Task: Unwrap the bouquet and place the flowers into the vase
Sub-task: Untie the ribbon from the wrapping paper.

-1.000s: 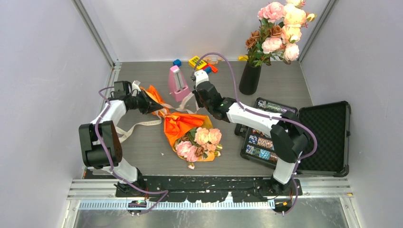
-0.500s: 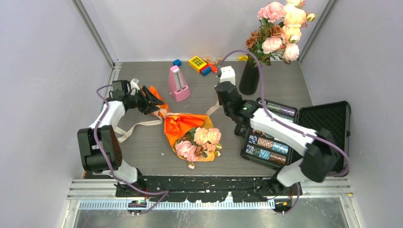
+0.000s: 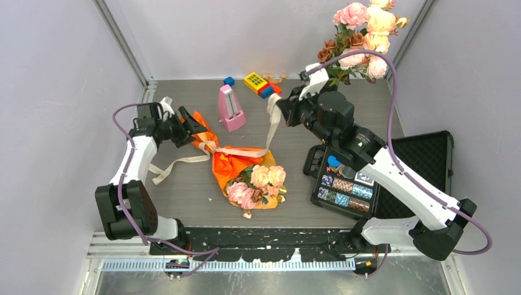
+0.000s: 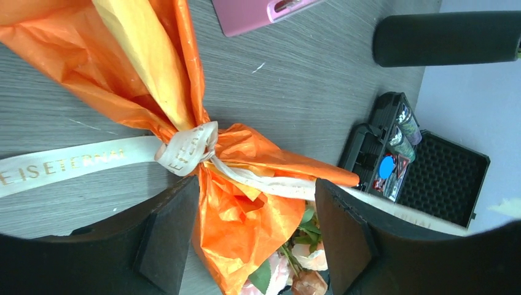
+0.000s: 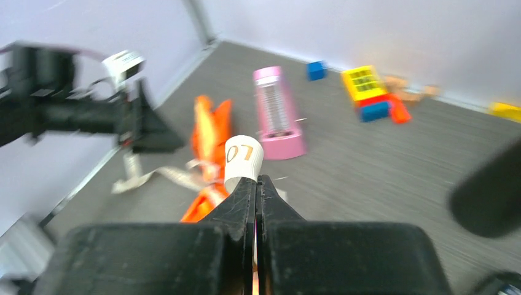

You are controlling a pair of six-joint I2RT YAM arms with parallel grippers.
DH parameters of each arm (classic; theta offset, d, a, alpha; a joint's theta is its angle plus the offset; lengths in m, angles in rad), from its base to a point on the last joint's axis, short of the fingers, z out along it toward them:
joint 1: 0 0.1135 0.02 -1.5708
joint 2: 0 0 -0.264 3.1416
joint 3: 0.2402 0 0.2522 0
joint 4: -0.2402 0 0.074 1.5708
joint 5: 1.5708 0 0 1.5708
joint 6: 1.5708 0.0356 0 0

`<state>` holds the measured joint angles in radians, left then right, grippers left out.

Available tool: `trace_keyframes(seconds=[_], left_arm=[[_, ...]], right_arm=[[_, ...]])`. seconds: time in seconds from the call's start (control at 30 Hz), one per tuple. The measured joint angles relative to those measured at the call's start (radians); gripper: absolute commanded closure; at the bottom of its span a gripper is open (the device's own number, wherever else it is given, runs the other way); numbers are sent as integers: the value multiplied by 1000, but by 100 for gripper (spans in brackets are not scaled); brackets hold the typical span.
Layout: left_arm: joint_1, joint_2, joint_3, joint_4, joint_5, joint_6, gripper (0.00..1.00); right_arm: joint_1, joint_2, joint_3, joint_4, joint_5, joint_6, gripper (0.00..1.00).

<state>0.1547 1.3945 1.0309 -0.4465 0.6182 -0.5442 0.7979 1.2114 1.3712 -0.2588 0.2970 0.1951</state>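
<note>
The bouquet [image 3: 242, 169] lies mid-table: orange paper [image 4: 242, 215] tied with a cream ribbon [image 4: 187, 147], pink and peach flowers [image 3: 261, 184] at its near end. My left gripper [image 3: 191, 126] stands open by the paper's tail end, and its fingers [image 4: 169, 236] hold nothing. My right gripper [image 3: 278, 104] is shut on the ribbon's end [image 5: 242, 157], raised above the table. The ribbon hangs slack from there down to the knot [image 3: 210, 146]. The black vase [image 4: 442, 38] stands at the back right, mostly hidden behind my right arm in the top view, with roses [image 3: 362, 31] in it.
A pink metronome [image 3: 230, 109] stands just behind the bouquet. Toy blocks [image 3: 261, 83] lie by the back wall. An open black case [image 3: 381, 178] with small items sits at the right. A loose ribbon tail [image 3: 178, 163] trails left toward my left arm.
My left gripper has opened and let go of the paper's tail. My right gripper has swung right and back toward the vase, lifting the ribbon end, with the ribbon still slack.
</note>
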Motion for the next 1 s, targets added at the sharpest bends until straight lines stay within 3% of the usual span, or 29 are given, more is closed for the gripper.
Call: trace_keyframes(seconds=[0.2, 0.47, 0.67, 1.0], left_arm=[[45, 0, 0, 0, 5, 3, 28], [64, 2, 0, -1, 13, 3, 27], [73, 8, 0, -1, 26, 3, 27], [90, 8, 0, 0, 39, 3, 26]], right_arm=[[79, 9, 26, -19, -323, 34, 100], [197, 34, 171, -22, -637, 19, 100], [259, 63, 206, 26, -728, 22, 100], [407, 278, 189, 120, -783, 103, 100]])
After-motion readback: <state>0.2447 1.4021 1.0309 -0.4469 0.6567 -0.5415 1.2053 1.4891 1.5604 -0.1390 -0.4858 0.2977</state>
